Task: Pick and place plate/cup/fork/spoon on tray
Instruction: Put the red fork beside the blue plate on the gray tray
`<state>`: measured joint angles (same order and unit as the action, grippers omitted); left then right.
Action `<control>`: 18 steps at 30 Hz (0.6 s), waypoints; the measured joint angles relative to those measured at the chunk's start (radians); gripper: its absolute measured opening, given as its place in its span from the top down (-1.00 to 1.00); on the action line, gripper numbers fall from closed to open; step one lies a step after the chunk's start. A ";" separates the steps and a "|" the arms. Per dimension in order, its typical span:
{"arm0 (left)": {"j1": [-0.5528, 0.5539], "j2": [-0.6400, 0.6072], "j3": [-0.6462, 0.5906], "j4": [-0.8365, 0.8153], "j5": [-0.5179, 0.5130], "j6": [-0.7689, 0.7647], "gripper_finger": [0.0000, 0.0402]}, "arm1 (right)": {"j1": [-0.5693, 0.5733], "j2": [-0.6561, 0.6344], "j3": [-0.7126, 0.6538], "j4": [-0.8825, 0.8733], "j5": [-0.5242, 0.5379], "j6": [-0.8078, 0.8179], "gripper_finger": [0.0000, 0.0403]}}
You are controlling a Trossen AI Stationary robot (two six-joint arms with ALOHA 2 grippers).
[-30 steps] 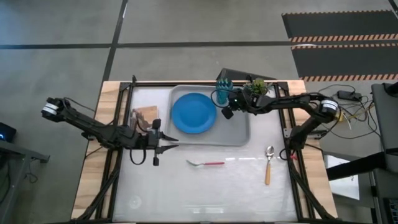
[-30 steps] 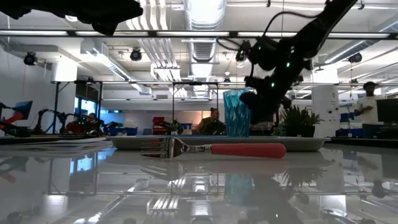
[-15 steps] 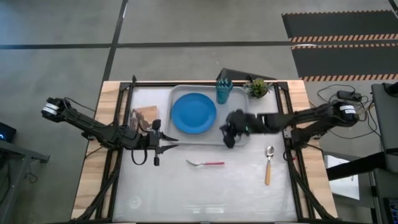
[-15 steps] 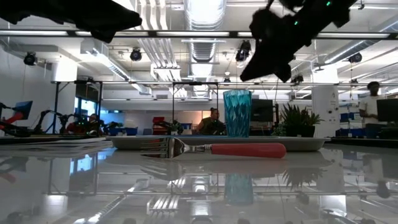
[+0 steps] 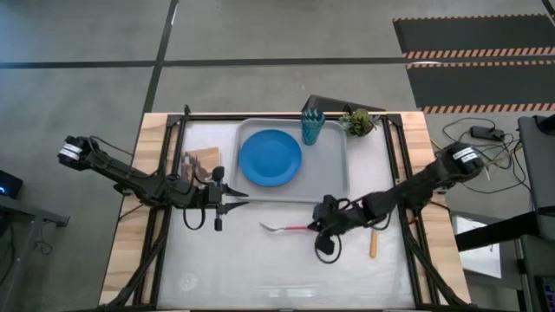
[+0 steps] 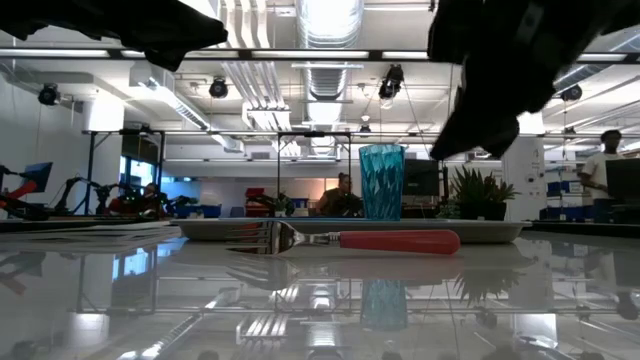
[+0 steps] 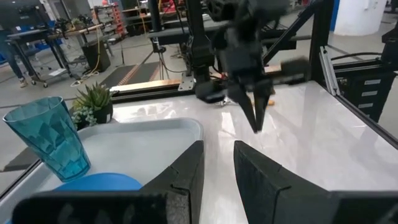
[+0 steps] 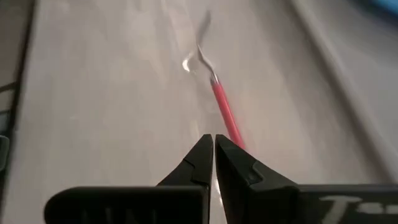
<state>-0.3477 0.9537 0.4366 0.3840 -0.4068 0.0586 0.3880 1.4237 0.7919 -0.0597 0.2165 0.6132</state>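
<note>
right hand (image 8: 213, 144) is clenched, empty, hovering just over the handle end of the fork (image 5: 287, 228), which lies on the desk (image 5: 260, 269) in front of the tray (image 5: 336, 178). plate (image 5: 270, 157) and cup (image 5: 311, 126) sit on the tray. spoon (image 5: 375, 238) lies on the desk beside the right arm. left hand (image 5: 227, 197) waits released near the tray's left edge.

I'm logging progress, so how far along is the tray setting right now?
Done: the plate and the cup sit on the tray. In hand: the right tool, fingers shut and empty, hovers by the fork on the table. Left: fork and spoon both lie off the tray. The left tool waits beside the tray.
</note>
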 joint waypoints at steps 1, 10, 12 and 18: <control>0.000 -0.001 0.000 0.000 0.000 0.000 0.65 | 0.005 0.020 0.001 -0.001 0.003 0.012 0.95; 0.001 -0.001 0.000 0.000 0.000 0.008 0.65 | 0.004 0.178 0.075 0.014 0.052 -0.072 0.56; 0.001 -0.001 -0.001 -0.001 0.000 0.017 0.65 | -0.001 0.202 0.095 0.014 0.065 -0.111 0.42; 0.001 -0.001 -0.002 -0.001 0.000 0.034 0.65 | -0.016 0.250 0.123 -0.004 0.070 -0.175 0.12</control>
<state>-0.3470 0.9524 0.4348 0.3833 -0.4068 0.0929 0.3715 1.6740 0.9146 -0.0642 0.2861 0.4381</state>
